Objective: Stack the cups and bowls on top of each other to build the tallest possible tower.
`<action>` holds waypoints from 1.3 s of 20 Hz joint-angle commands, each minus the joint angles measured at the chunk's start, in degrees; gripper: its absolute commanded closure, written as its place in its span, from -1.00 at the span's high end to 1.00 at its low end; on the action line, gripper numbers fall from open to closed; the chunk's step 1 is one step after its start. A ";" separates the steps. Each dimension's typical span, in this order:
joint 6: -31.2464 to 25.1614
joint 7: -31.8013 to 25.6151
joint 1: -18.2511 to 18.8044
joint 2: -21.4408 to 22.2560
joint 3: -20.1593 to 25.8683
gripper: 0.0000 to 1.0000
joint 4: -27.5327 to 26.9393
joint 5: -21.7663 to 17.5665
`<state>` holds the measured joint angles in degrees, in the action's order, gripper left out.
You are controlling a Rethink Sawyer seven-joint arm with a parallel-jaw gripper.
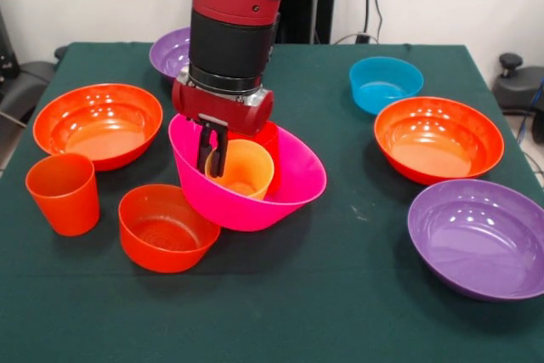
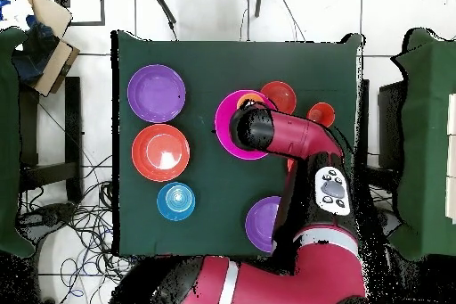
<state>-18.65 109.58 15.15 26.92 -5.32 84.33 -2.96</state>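
The big pink bowl (image 1: 293,180) sits tilted at the table's middle, its near left side against the small orange bowl (image 1: 166,229). A yellow cup (image 1: 246,167) stands inside it, and a red cup (image 1: 270,138) shows just behind. My gripper (image 1: 212,155) reaches down into the pink bowl, its fingers close together over the yellow cup's left rim. An orange cup (image 1: 64,193) stands at the left. In the overhead view my arm covers the gripper and most of the pink bowl (image 2: 227,131).
Wide orange bowls sit at the left (image 1: 98,123) and right (image 1: 438,138). A blue bowl (image 1: 384,82) is at the back right, one purple bowl (image 1: 480,235) at the front right, another purple bowl (image 1: 172,53) behind my arm. Green cloth (image 1: 340,295) covers the table.
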 commanded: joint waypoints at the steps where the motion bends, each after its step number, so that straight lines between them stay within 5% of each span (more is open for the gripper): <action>1: -0.42 2.72 -0.48 -1.67 1.01 -1.00 -4.00 -2.78; 9: 2.03 0.05 2.27 -1.10 3.38 -1.00 -1.96 -4.24; 17: 4.54 2.47 0.87 1.39 3.72 -1.00 4.27 -4.19; 26: -0.33 0.95 2.03 3.46 7.41 -1.00 7.36 -1.93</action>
<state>-16.51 109.58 16.21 29.07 -5.73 87.72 -2.97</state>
